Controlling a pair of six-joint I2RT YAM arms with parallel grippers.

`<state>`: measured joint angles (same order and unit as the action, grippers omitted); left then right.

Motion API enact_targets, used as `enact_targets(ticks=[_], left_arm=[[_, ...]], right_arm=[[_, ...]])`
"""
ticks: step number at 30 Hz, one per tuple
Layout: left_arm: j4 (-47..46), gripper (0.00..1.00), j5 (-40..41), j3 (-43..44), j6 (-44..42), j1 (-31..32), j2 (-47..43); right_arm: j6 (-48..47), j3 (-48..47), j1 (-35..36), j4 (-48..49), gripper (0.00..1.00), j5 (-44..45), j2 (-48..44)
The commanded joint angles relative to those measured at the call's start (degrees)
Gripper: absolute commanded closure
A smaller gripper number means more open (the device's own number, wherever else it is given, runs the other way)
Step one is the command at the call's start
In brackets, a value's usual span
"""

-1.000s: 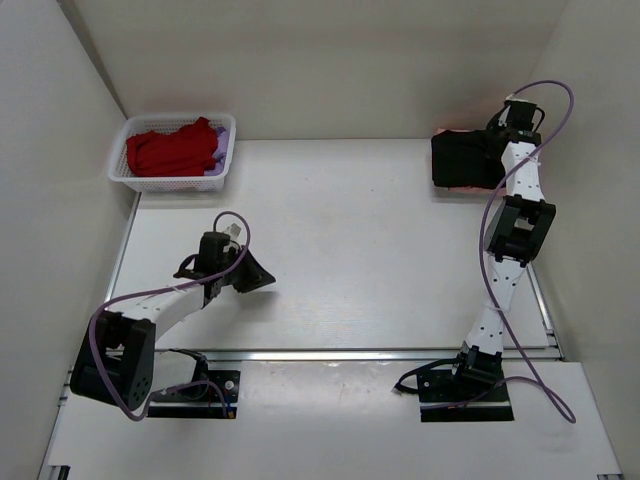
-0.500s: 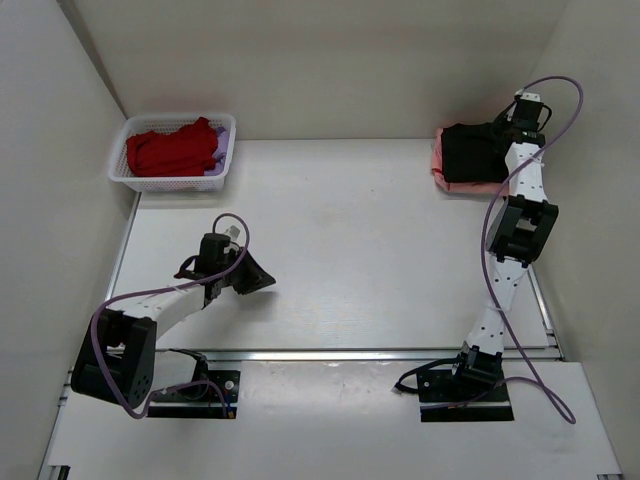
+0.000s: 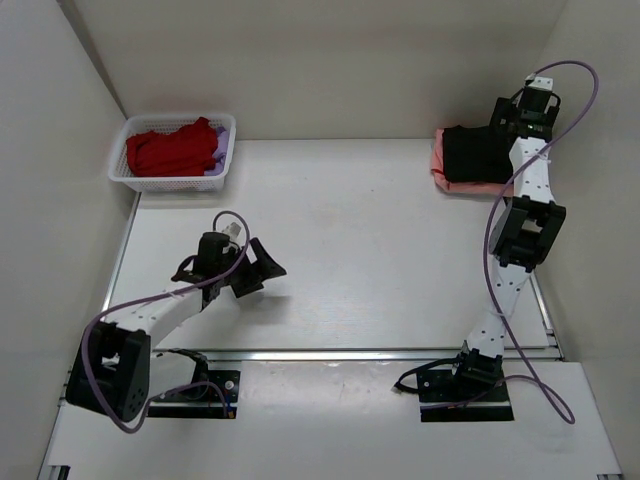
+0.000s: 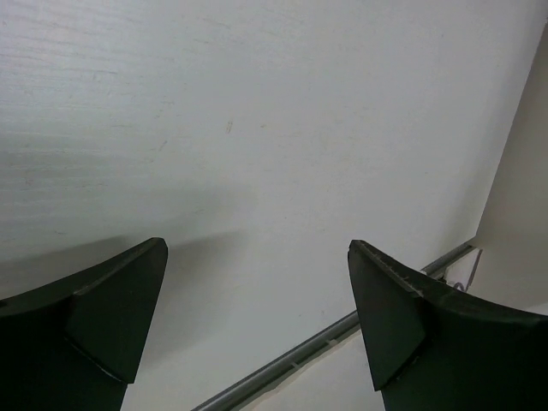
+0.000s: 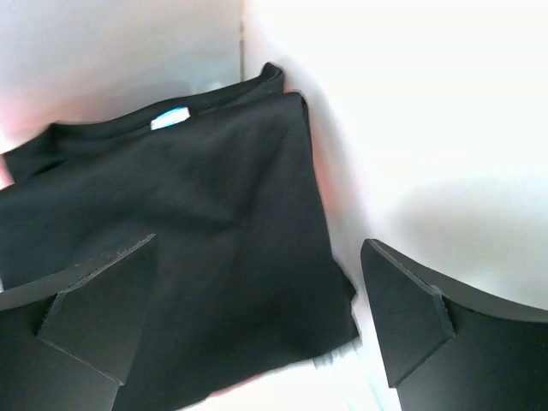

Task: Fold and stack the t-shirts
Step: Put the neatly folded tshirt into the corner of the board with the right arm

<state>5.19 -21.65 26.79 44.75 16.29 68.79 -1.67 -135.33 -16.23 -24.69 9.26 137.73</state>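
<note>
White table [image 3: 380, 250] and pale walls frame your view. At 2 o'clock the black tee [image 5: 197, 223] lies on the salmon-pink tee [image 3: 438, 165]; its blue-white neck label [image 5: 169, 117] shows no readable writing. Your right gripper [image 5: 259, 241] hangs spread wide above it, gripping nothing. Your left gripper [image 4: 257, 248] is spread wide over the tabletop. At 10 o'clock the red tee [image 3: 170, 150] and the lilac tee [image 3: 223, 152] fill the basket [image 3: 120, 172].

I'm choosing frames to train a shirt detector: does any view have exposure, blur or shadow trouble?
Right wrist view: overexposed, the white around the black t-shirt is blown out and the shirt's near edge is smeared. Left wrist view: even light, only a soft shadow on the table under the left gripper. Top view: evenly lit, sharp.
</note>
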Motion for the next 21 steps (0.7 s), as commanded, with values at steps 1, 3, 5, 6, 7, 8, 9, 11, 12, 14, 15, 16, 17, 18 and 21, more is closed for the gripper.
enact_targets(ticks=[1, 3, 5, 6, 7, 8, 9, 11, 12, 14, 15, 16, 17, 18, 21], left_arm=[[2.54, 0.02, 0.29, 3.44, -5.19, -0.12, -5.15], [5.6, 0.01, 1.95, 3.8, -4.51, -1.17, -6.56], [8.95, 0.02, 2.58, 5.81, -4.76, -2.32, -6.48], [11.57, 0.01, 2.75, 7.65, -5.02, -2.58, -5.7], [15.16, 0.01, 3.54, 9.06, -5.46, -2.24, -4.12], [18.51, 0.01, 4.15, 11.86, -6.51, -1.8, -2.98], [19.84, 0.01, 4.16, 14.41, -7.04, -1.44, -2.27], [24.67, 0.01, 5.12, 17.32, -8.28, -0.3, -0.86], [25.91, 0.01, 5.04, 18.73, -8.28, -0.47, -0.94], [25.75, 0.01, 3.37, 19.27, -8.81, -0.65, -2.69], [25.66, 0.01, 3.89, 19.18, -8.72, -0.82, -3.57], [24.79, 0.02, 4.16, 18.66, -8.28, -1.09, -5.32], [22.87, 0.02, 3.64, 17.7, -7.93, -1.09, -7.16], [21.63, 0.01, 4.76, 17.43, -7.14, -1.18, -7.88], [22.31, 0.01, 7.31, 17.24, -8.27, -0.04, -9.12]], right_arm=[[1.58, 8.01, 2.77, 3.33, 0.01, 3.74, -16.4], [6.32, 17.66, 4.44, 3.77, 0.0, 2.36, -26.23], [8.17, 27.54, 5.94, 4.73, 0.0, -0.81, -34.17], [8.26, 34.79, 7.16, 5.78, 0.01, -1.78, -39.5], [8.61, 41.48, 8.57, 6.4, 0.01, -1.61, -44.26], [9.31, 48.07, 9.19, 7.19, 0.01, -1.35, -46.74], [9.67, 51.18, 10.85, 8.5, 0.01, -0.74, -50.42], [10.02, 54.55, 11.83, 7.82, 0.01, -1.43, -52.21], [10.2, 54.73, 12.97, 7.64, 0.01, -0.3, -53.52], [8.1, 54.82, 15.08, 8.25, 0.01, -1.69, -54.32], [7.57, 54.47, 15.78, 7.99, 0.01, -1.0, -54.85], [6.6, 54.29, 18.05, 7.55, 0.01, -0.65, -55.89], [6.25, 54.99, 18.68, 7.46, 0.0, -0.12, -56.17], [5.98, 56.04, 19.65, 7.2, 0.01, 0.41, -57.82], [6.86, 61.12, 20.01, 6.32, 0.0, -1.34, -62.39]])
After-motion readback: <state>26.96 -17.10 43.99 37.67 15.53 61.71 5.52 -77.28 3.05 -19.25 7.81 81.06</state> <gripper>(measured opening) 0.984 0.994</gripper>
